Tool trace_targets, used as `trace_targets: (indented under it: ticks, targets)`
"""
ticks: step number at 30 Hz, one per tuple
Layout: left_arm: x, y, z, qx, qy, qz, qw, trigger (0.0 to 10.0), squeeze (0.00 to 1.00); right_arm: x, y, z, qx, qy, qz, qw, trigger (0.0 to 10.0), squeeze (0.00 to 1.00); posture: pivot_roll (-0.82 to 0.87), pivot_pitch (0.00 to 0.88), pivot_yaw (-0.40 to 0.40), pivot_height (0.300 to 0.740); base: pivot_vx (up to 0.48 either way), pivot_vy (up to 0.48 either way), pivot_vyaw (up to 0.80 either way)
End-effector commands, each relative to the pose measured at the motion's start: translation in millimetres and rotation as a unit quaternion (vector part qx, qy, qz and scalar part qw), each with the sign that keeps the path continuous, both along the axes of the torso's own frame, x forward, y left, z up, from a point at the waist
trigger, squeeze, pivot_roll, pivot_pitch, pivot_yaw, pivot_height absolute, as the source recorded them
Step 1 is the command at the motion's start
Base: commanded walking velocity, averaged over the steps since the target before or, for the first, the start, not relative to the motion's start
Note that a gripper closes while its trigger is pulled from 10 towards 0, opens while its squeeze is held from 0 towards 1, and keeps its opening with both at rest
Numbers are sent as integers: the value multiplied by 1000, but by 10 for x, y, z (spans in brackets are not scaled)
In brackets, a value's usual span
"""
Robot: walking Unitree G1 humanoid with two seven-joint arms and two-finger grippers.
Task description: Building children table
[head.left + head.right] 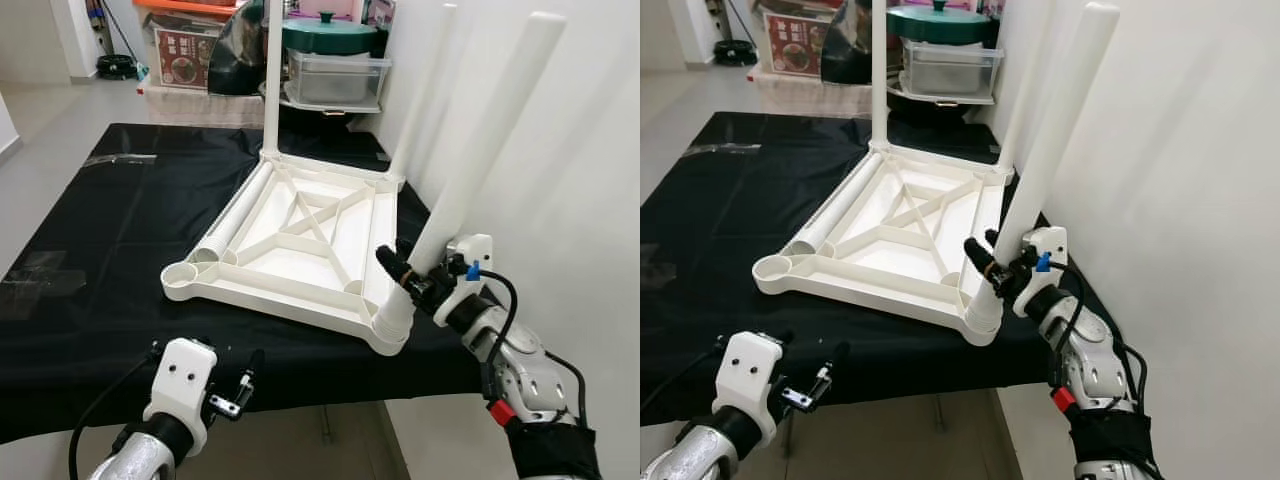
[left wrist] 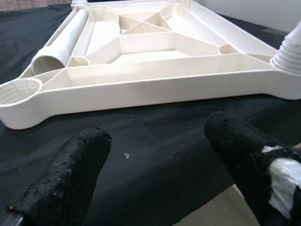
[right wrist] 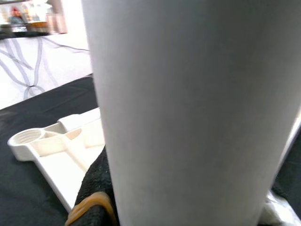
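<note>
The white tabletop [image 1: 300, 240] lies upside down on the black-covered table [image 1: 90, 260], sockets up to take legs. The right end effector [image 1: 405, 275] grips a white leg [image 1: 480, 160] seated in the near right socket. The left end effector [image 1: 235, 385] hovers open by the table edge; a loose leg [image 1: 235, 215] rests in the frame.

Upturned tabletop [image 1: 300, 250] on the cloth [image 1: 120, 230] — loose leg [image 1: 235, 215] inside, left edge.

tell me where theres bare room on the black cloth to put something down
The widest bare stretch of the black cloth lies on the robot's left of the upturned table top. A narrower strip runs along the near edge, by the left gripper. The right is crowded: the right gripper holds a leg at the near right corner.
</note>
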State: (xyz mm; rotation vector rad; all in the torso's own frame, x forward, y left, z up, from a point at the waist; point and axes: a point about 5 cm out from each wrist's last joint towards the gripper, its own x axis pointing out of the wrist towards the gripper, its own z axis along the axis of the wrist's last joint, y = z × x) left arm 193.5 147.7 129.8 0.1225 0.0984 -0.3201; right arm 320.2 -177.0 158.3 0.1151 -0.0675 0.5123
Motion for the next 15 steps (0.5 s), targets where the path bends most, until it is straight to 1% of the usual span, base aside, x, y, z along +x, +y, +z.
trace_targets:
  ticks: [1, 2, 3, 5, 7, 8, 10, 12, 13, 14, 15]
  targets:
    - [10, -20, -33, 2, 4, 0, 1000, 10000, 0, -7, 69, -258, 0, 74, -29, 997, 10000, 0, 48, 0, -120, 740, 0, 0, 0]
    - [10, -20, -33, 2, 4, 0, 1000, 10000, 0, -7, 69, -258, 0, 74, -29, 997, 10000, 0, 48, 0, -120, 740, 0, 0, 0]
    - [15, -24, -35, 1, 3, 1, 1000, 10000, 0, 19, 62, -241, 4, 79, -56, 995, 10000, 0, 46, 0, -123, 740, 0, 0, 0]
    - [15, -24, -35, 1, 3, 1, 1000, 10000, 0, 19, 62, -241, 4, 79, -56, 995, 10000, 0, 46, 0, -123, 740, 0, 0, 0]
    - [23, -27, -40, 1, 2, 2, 1000, 10000, 0, 44, 72, -200, 9, 83, -88, 993, 10000, 0, 47, 0, -126, 740, 0, 0, 0]
    - [23, -27, -40, 1, 2, 2, 1000, 10000, 0, 44, 72, -200, 9, 83, -88, 993, 10000, 0, 47, 0, -126, 740, 0, 0, 0]
    - [29, -30, -43, 0, 1, 4, 1000, 10000, 0, 65, 112, -162, 12, 89, -124, 988, 10000, 0, 50, 0, -132, 740, 0, 0, 0]
    - [29, -30, -43, 0, 1, 4, 1000, 10000, 0, 65, 112, -162, 12, 89, -124, 988, 10000, 0, 50, 0, -132, 740, 0, 0, 0]
    - [32, -32, -43, 0, 0, 5, 1000, 10000, 0, 68, 125, -153, 13, 93, -140, 986, 10000, 0, 50, 0, -132, 740, 0, 0, 0]
    - [32, -32, -43, 0, 0, 5, 1000, 10000, 0, 68, 125, -153, 13, 93, -140, 986, 10000, 0, 50, 0, -132, 740, 0, 0, 0]
    - [34, -29, -46, 0, -1, 7, 1000, 10000, 0, 68, 194, -128, 15, 93, -168, 981, 10000, 0, 54, 0, -137, 740, 0, 0, 0]
